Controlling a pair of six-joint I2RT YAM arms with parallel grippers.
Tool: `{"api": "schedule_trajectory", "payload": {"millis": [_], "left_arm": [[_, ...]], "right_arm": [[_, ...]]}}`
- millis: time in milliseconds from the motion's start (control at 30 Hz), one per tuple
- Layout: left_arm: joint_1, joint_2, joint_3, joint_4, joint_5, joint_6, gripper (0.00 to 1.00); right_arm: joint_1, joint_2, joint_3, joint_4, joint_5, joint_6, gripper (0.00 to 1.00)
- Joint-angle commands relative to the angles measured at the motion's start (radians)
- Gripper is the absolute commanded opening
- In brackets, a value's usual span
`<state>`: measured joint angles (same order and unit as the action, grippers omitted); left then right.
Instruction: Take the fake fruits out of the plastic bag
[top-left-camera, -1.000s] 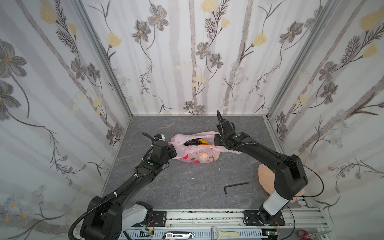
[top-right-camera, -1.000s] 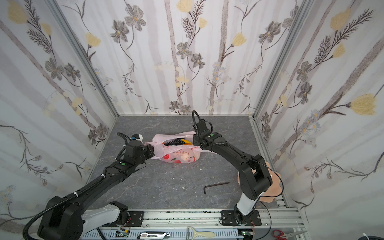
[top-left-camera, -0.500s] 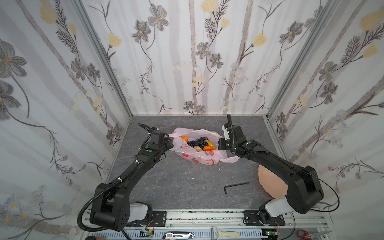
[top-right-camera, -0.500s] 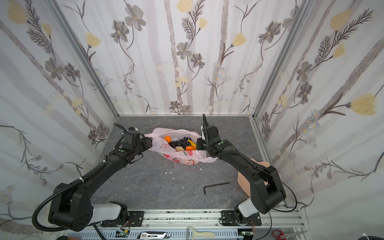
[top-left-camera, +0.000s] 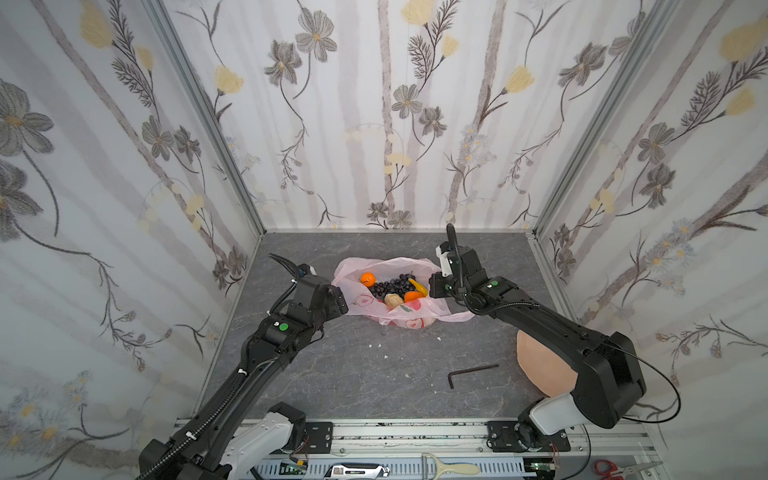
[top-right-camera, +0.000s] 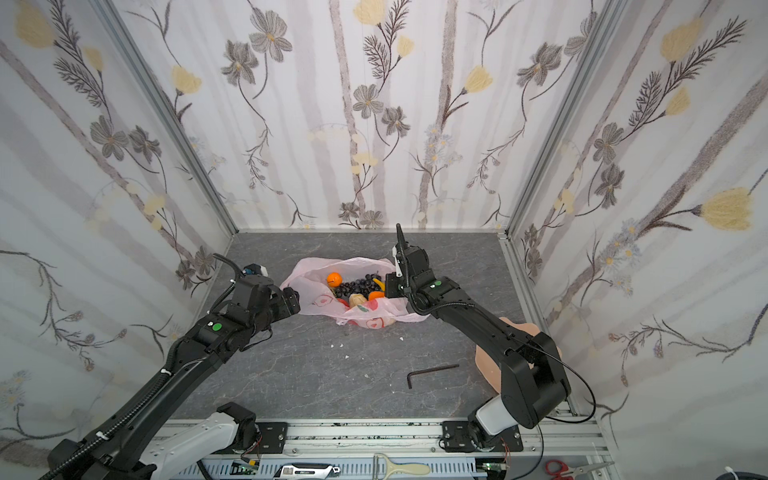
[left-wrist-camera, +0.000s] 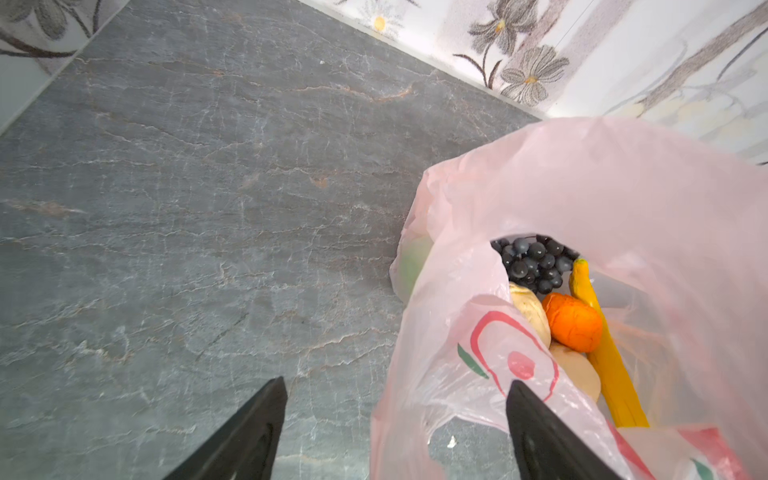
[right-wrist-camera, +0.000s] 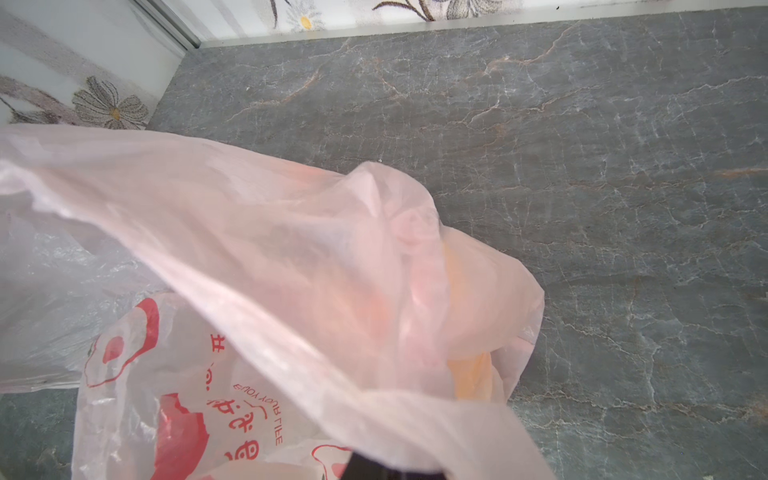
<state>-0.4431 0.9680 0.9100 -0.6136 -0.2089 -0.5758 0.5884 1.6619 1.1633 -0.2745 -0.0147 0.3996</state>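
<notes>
The plastic bag lies at the table's middle back with its mouth gaping upward. Inside show fake fruits: an orange, dark grapes, a banana and a beige pear. My left gripper stands open at the bag's left edge; loose film sags between its fingers. In the left wrist view I look into the bag at grapes, an orange and the banana. My right gripper is shut on the bag's right rim; film covers it in its wrist view.
A peach-pink dish lies at the right, partly under my right arm. A black hex key rests on the grey table in front, with white crumbs near the bag. Walls close in on three sides.
My left gripper opened and let go of the bag's left edge. The bag's mouth spread wide and the fruits inside came into view. The right gripper rose a little, holding its rim.
</notes>
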Motion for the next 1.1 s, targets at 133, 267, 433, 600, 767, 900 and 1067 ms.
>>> {"api": "schedule_trajectory", "payload": {"millis": [133,267,433,600,767,900,1067], "left_arm": [[-0.155,-0.038,0.125,-0.262,0.033,-0.034,0.81],[-0.264,-0.041,0.198,-0.36,-0.028,-0.092,0.8],[-0.41,0.0,0.227,-0.325,-0.105,-0.188,0.79],[-0.449,0.087,0.219,-0.101,-0.129,-0.226,0.77],[-0.413,0.243,0.172,0.043,-0.282,-0.255,0.89],[-0.335,0.321,0.132,0.141,-0.304,-0.283,0.89],[-0.273,0.434,0.146,0.197,-0.308,-0.282,0.93]], "right_arm": [[0.005,0.003,0.009,0.017,0.039,-0.03,0.0],[0.004,0.012,0.009,0.026,0.033,-0.036,0.01],[0.006,0.015,0.006,0.039,0.028,-0.035,0.01],[0.009,-0.003,-0.012,0.047,0.023,-0.027,0.01],[0.022,-0.035,-0.049,0.082,0.004,-0.013,0.01],[0.034,-0.055,-0.064,0.089,0.001,-0.019,0.01],[0.034,-0.105,-0.098,0.112,-0.009,-0.025,0.01]]}}
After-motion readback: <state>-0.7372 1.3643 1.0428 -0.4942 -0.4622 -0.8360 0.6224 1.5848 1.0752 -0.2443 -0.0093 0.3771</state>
